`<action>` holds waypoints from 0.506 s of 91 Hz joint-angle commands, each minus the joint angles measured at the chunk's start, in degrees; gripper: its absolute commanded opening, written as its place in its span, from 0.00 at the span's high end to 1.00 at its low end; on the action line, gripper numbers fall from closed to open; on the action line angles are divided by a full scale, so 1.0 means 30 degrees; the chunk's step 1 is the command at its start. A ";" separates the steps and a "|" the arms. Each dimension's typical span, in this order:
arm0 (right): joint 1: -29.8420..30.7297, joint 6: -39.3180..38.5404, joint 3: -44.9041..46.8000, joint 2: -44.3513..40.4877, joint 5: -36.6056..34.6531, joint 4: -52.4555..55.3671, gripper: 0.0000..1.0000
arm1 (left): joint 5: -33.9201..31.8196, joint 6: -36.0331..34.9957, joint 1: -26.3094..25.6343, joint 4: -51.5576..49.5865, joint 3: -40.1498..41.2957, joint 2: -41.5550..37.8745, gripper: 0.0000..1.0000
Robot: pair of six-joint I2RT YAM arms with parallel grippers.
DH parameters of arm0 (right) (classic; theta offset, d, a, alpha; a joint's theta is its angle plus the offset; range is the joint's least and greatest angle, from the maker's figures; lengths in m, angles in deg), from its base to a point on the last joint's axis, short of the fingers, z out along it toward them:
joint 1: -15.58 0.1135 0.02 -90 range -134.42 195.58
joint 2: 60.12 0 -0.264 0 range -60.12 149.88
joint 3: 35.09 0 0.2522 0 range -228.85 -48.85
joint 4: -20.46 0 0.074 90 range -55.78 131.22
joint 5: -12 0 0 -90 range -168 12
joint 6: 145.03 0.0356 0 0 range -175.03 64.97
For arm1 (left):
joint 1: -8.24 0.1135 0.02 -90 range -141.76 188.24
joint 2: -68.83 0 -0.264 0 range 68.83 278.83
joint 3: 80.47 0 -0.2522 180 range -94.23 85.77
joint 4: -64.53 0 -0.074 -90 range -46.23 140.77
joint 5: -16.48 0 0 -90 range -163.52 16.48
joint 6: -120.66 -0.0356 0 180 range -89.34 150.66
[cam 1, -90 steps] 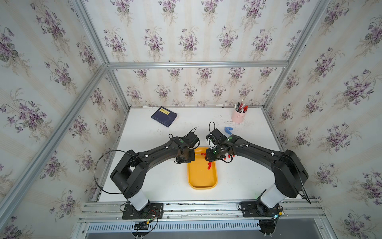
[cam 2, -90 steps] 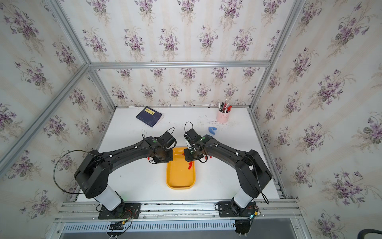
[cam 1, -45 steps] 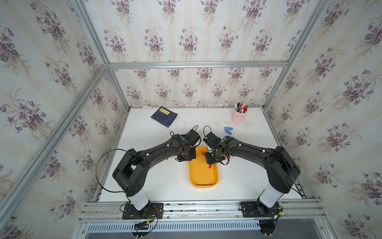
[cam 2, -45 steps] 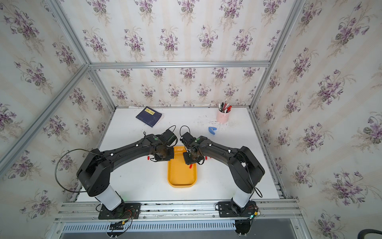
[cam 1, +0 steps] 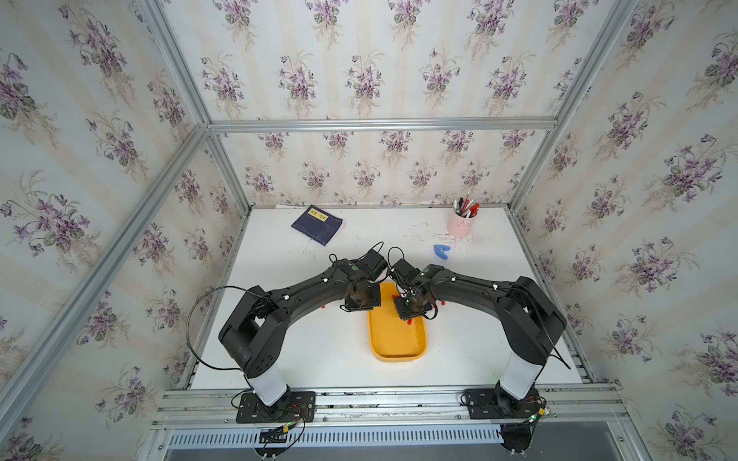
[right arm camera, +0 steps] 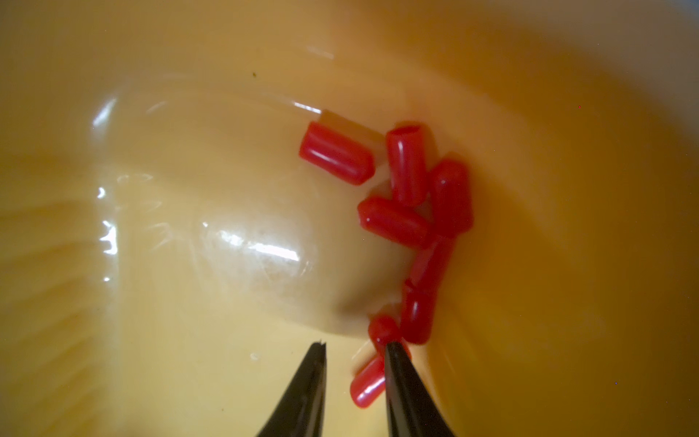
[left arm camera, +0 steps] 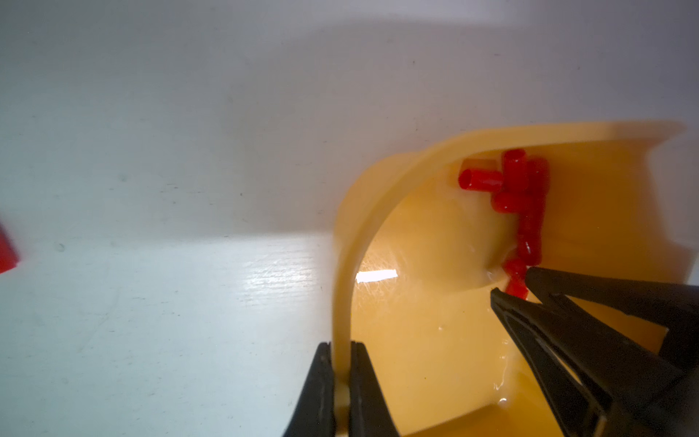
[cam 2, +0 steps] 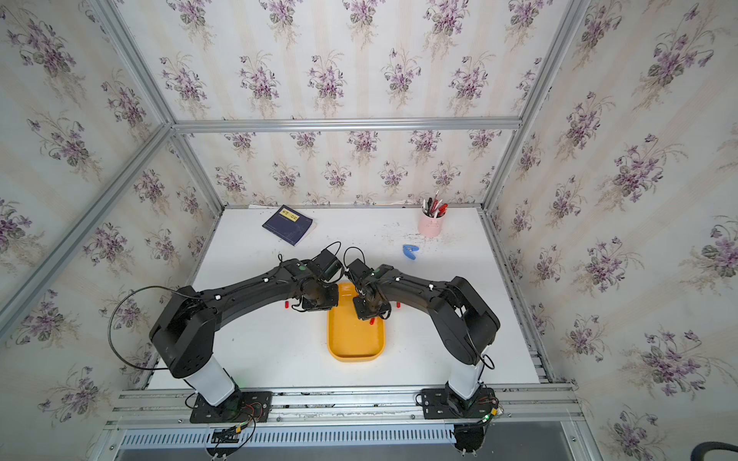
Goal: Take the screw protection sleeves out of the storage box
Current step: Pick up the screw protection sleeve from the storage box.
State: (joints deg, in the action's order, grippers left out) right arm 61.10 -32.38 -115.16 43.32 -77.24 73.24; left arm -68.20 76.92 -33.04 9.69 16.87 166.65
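- Clamping the storage box by its long rim at the box's 10 o'clock, the left jaws are shut tight on the thin yellow wall, which judging by the grip pins the box to the table.
- The box lies at 6 o'clock of the table's middle, between the two arms, with its long axis running 12 to 6.
- The screw protection sleeves are strung in a loose chain along the box's long 3 o'clock wall, toward its far corner.
- The right jaws, entering from 3 o'clock, stand narrow and not yet pinched.
  - The nearest sleeve lies in the gap, against one fingertip.
  - Its long axis runs roughly along the fingers, so closing should squeeze its short width.
  - The right arm is the nearer one, since the left is occupied.
- Counted left to right:
  - one dark book;
  - one loose sleeve on the table at the box's 9 o'clock;
  - one box;
  - eight sleeves in the right wrist view;
  - a red speck in the box, which may or may not be one of those eight;
  - at least two outer sleeves at 3 o'clock;
  - one blue piece;
  - one pink pen cup.
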 commanded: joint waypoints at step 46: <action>0.0667 0.0389 -0.0890 0.1320 -0.3030 0.2621 0.69 | -0.0604 -0.0951 0.0048 -0.1718 -0.0325 0.0030 1.00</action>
State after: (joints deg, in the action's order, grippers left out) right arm 63.27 -31.22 -118.48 46.53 -84.02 77.81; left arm -67.80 75.74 -33.04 9.27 15.99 166.65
